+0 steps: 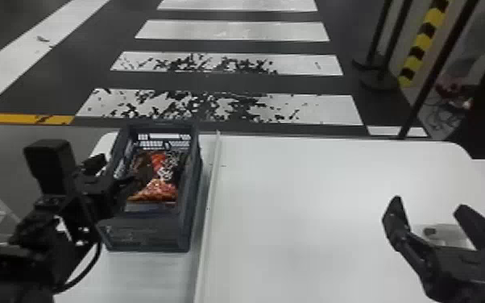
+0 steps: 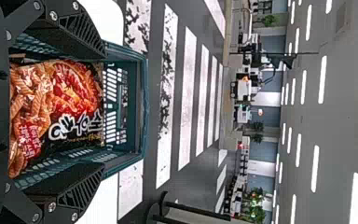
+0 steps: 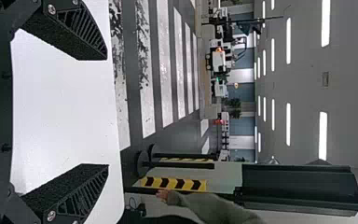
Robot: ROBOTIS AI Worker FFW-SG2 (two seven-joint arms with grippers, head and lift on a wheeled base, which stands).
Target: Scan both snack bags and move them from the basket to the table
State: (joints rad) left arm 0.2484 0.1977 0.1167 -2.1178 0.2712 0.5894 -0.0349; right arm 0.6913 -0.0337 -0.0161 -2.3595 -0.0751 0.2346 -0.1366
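Red and black, a snack bag (image 1: 157, 189) lies inside the dark basket (image 1: 192, 201), toward eight o'clock from the head view's middle. The left gripper (image 1: 121, 169) is at the basket's nine o'clock side, fingers apart; the right gripper (image 1: 429, 203), also spread, is toward four o'clock, over the table (image 1: 314, 209)

Head view: left arm (image 1: 16, 262) enters at lower left, with the left gripper (image 1: 121, 169) left of centre, fingers parted; right gripper (image 1: 429, 202) noted at lower right, fingers likewise spread, tips directed toward the frame's top.
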